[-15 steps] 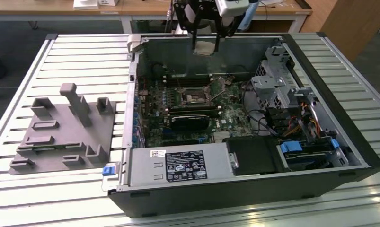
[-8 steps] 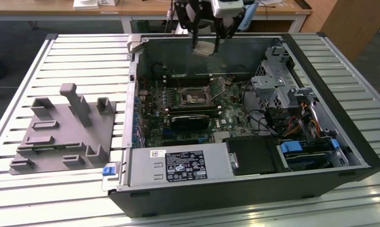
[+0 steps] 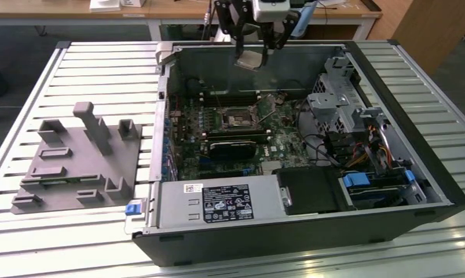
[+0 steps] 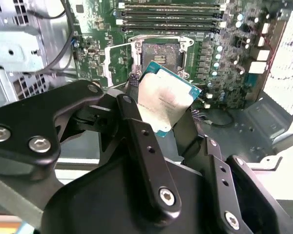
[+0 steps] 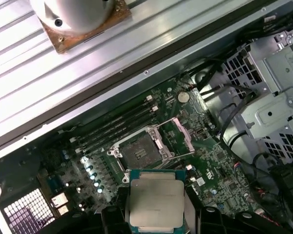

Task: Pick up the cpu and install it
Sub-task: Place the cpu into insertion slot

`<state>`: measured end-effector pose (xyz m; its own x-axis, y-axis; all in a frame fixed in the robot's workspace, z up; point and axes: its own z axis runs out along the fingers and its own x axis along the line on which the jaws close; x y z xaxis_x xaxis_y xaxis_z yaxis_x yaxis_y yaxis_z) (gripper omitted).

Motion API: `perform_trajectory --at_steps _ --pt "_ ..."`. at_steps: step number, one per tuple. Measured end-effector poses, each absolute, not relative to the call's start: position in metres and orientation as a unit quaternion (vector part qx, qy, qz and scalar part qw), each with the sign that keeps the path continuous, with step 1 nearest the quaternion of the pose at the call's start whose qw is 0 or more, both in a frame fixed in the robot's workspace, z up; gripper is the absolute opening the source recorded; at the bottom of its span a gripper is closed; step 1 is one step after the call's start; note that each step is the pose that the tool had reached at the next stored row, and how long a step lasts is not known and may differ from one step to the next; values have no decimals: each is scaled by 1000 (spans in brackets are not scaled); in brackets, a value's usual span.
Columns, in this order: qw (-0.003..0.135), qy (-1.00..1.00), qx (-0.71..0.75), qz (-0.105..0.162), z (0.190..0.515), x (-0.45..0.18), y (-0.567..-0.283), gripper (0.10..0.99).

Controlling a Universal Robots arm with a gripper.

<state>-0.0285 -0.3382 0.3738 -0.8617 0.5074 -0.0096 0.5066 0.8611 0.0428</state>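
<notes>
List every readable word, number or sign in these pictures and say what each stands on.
No text can be read.
Black label on the power supply: print too small.
White sticker beside it: blurred.
cpu lid: markings too faint.
Motherboard print: too small.

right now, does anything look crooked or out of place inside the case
The cpu, pinched in the hand, sits turned against the open socket, their edges not parallel. Nothing looks damaged.

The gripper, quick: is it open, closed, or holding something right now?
Gripper: shut on the cpu, held in the air over the motherboard, not yet in the socket.
</notes>
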Motion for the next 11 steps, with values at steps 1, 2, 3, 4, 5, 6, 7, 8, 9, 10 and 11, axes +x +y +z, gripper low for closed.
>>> perform_trajectory --at_steps 1,2,3,4,5,6,7,8,9,10,11 --pt "10 963 269 19 374 -28 -338 533" --pt "11 961 276 19 374 -28 -338 533" --pt "11 959 283 19 373 -28 -338 533" --pt "11 957 290 19 373 -28 -338 533" --pt "11 955 297 19 373 -28 -338 533" --pt "11 953 304 19 373 -28 -338 533" --pt "11 950 310 19 373 -28 -338 533" --pt "11 948 317 19 373 -28 -338 533" --pt "12 946 324 19 373 -28 -338 533" --pt "12 944 330 18 373 -28 -338 533" --pt "12 941 337 18 373 -28 -338 533"
